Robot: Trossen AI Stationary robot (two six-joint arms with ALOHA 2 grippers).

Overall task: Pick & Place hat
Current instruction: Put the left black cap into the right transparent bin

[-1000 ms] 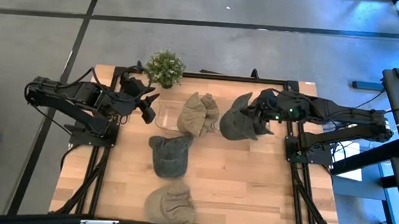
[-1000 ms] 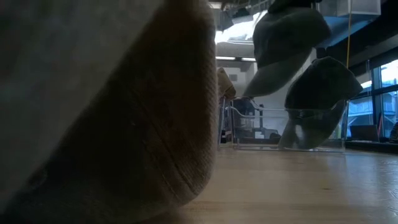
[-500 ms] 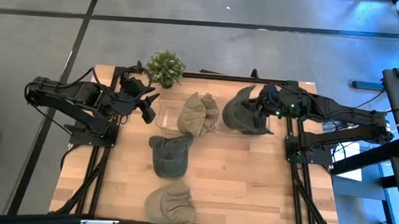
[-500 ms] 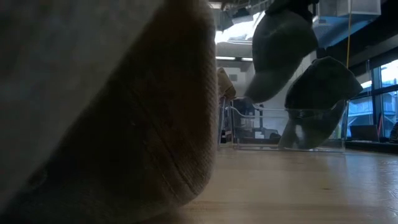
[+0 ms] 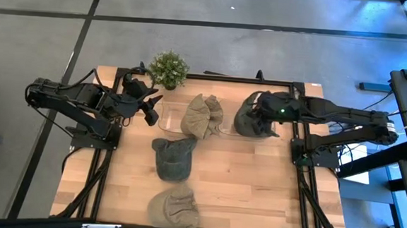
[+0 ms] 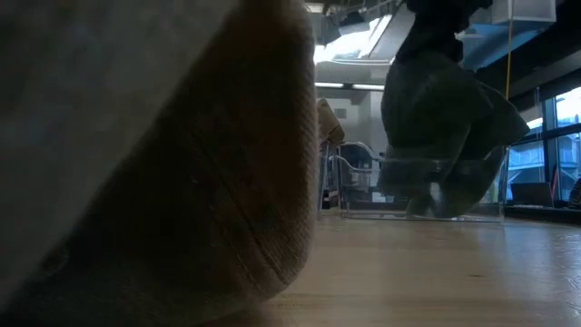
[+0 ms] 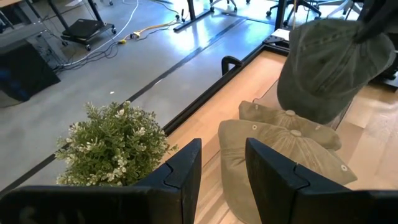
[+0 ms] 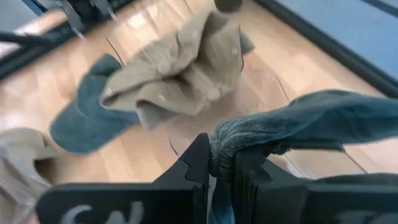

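No text, label, brand or number can be read anywhere.

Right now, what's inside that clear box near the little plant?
Tan caps are piled in the clear box. The right gripper holds a dark green cap above another clear box to the right. The box floor beneath is hidden.

Small potted plant (image 5: 169,69) upright at far edge of wooden worktop (image 5: 256,181), left of centre; same green bushy plant (image 7: 115,144) close in left wrist view. Black metal frame (image 5: 213,77) runs along worktop's far edge and down both sides. Grey floor (image 5: 45,34) with dark seam lines around worktop. Low view: windows (image 6: 545,136) and ceiling lights in room beyond
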